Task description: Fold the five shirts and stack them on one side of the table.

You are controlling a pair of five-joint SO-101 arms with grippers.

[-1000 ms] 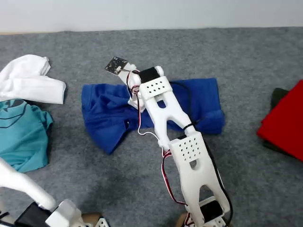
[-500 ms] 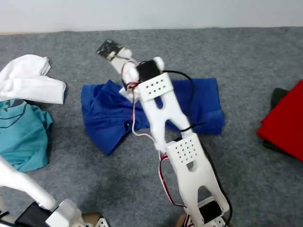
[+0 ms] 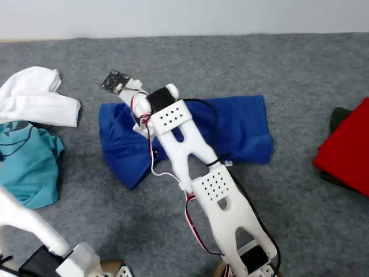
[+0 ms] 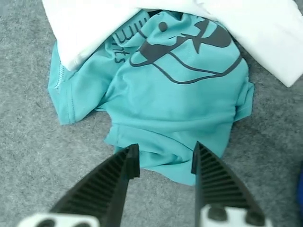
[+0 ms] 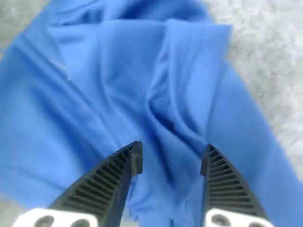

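Grey surface (image 3: 288,69): blue shirt (image 3: 242,130) lies rumpled mid-surface, teal shirt (image 3: 26,161) and white shirt (image 3: 34,98) bunched at one edge, white overlapping teal. Right gripper (image 5: 171,158) hangs over the blue shirt's creased part, jaws parted, holding nothing. Left gripper (image 4: 164,158) over the teal shirt's hem, jaws also apart, empty.
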